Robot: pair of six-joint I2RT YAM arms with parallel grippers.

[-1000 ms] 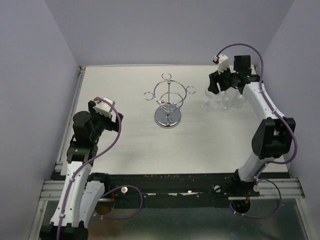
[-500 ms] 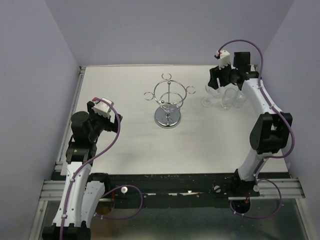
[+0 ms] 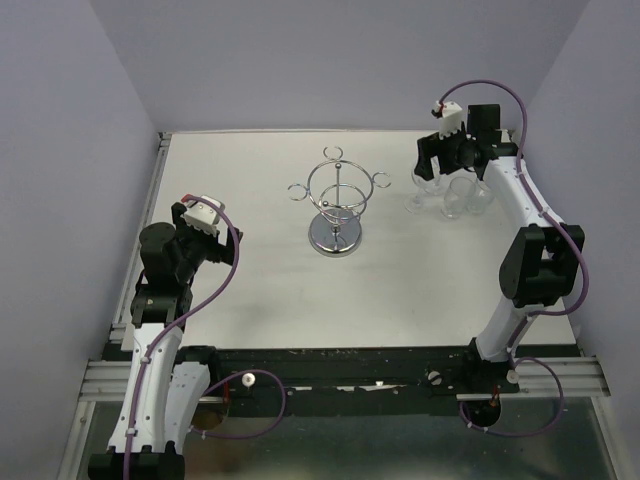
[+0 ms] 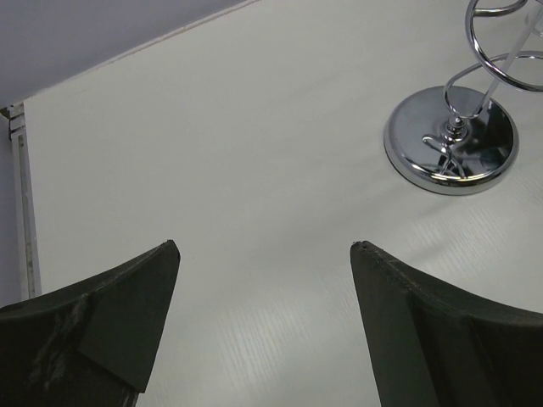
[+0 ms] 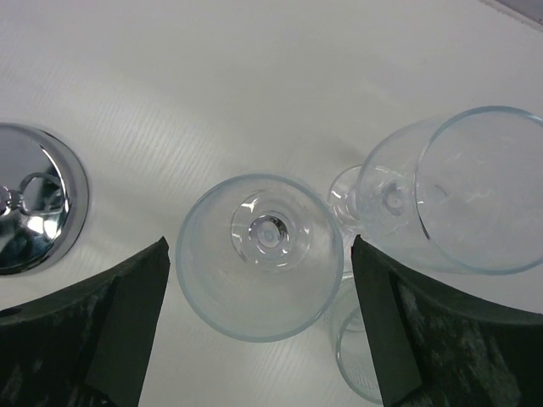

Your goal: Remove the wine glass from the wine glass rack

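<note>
The wine glass rack (image 3: pixel 338 203) stands mid-table, a chrome wire stand on a round mirrored base with nothing hanging from its loops; its base also shows in the left wrist view (image 4: pixel 450 140) and the right wrist view (image 5: pixel 32 212). A clear wine glass (image 5: pixel 254 309) stands upright on the table at the back right (image 3: pixel 414 207). My right gripper (image 5: pixel 260 246) hovers over it, open, one finger on each side of the rim and the right finger close to it. My left gripper (image 4: pixel 265 246) is open over bare table at the left (image 3: pixel 210 238).
Two more clear glasses (image 3: pixel 458 198) (image 3: pixel 483 194) stand close to the right of the wine glass; one large bowl (image 5: pixel 484 186) sits just beyond my right finger. The table's left edge rail (image 4: pixel 24 203) and purple walls bound the space.
My right gripper's jaws have spread wider around the wine glass and the right arm has drawn slightly back. The left arm has barely shifted.
</note>
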